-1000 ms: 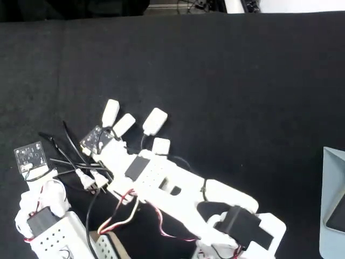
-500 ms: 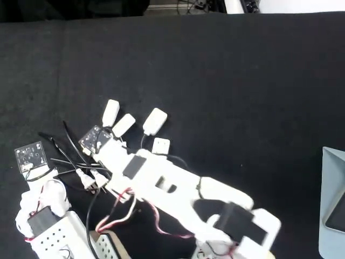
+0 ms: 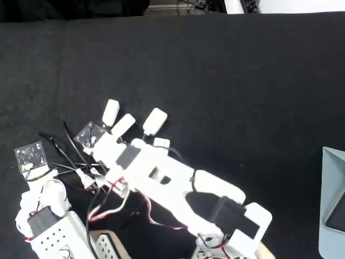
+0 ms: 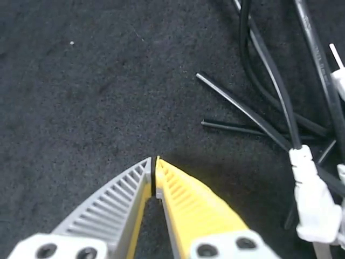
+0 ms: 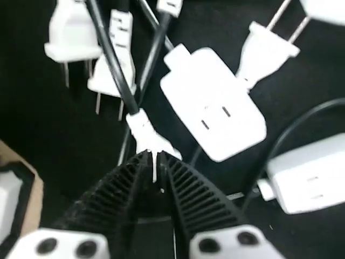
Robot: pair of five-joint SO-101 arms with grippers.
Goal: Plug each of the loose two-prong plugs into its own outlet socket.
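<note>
In the right wrist view my right gripper [image 5: 154, 161] has its black fingers shut on nothing, just over a small white two-prong plug [image 5: 144, 134] with a black cord. Just beyond it lies a white outlet socket [image 5: 215, 116] with two slots facing up. More loose white plugs [image 5: 67, 36] [image 5: 265, 47] lie around it. From above, the right arm [image 3: 161, 178] slants over the plugs toward several white outlet sockets [image 3: 155, 121]. My left gripper [image 4: 155, 162], grey and yellow, is shut on nothing above bare black cloth, with a white plug [image 4: 311, 200] and black cords beside it.
A tangle of black cords [image 3: 70, 156] lies between the two arms at the table's near left. A second outlet block [image 5: 307, 178] sits close to the right gripper. A pale grey tray [image 3: 334, 205] stands at the right edge. The black cloth [image 3: 226, 81] stretches far and right.
The right arm has shifted a little left and away from the front edge, its wrist turning over the plugs. The left arm has stayed put.
</note>
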